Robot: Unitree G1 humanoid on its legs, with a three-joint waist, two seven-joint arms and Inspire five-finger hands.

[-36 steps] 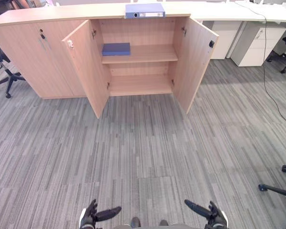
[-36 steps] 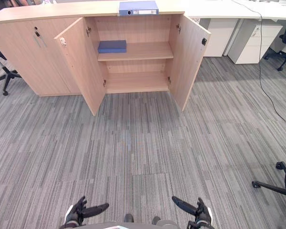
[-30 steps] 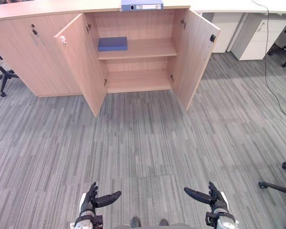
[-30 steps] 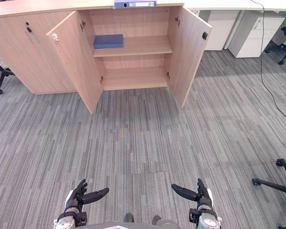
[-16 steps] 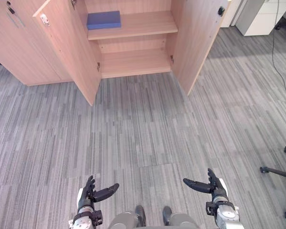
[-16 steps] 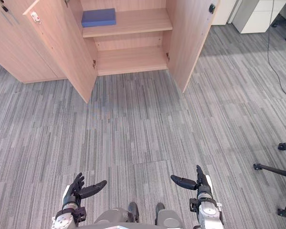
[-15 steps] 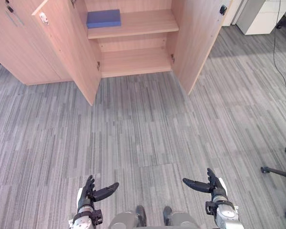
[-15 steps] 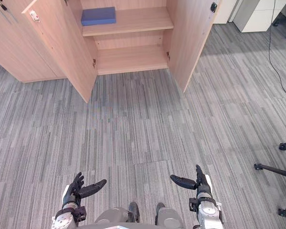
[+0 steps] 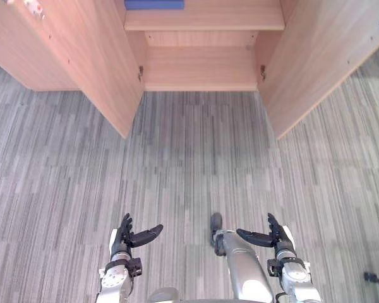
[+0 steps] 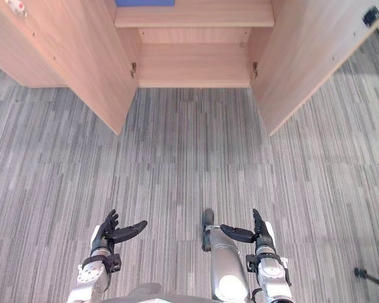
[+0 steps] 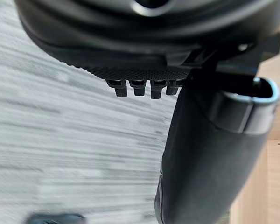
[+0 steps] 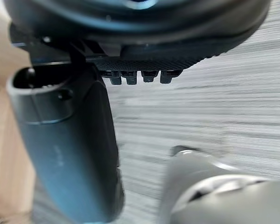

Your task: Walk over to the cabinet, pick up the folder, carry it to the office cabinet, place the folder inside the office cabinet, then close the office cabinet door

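Fingers (image 11: pixel 136 87) of the left hand (image 9: pixel 122 240) are straight and side by side, thumb spread away from them, clamped on nothing; the fingers (image 12: pixel 130 78) of the right hand (image 9: pixel 279 241) stand the same way, also empty. Both hands hover low over the grey carpet floor (image 9: pixel 189 158), well apart from each other, thumbs pointing inward. Ahead stands the wooden cabinet (image 9: pixel 202 66) with its left door (image 9: pixel 82 57) and right door (image 9: pixel 322 57) swung wide open toward the robot. Its bottom compartment is bare wood. On the upper shelf (image 9: pixel 221 19), toward the left side, lies a flat blue thing (image 9: pixel 154 4), cut off by the edge of the view; whether it is a folder or a book I cannot tell
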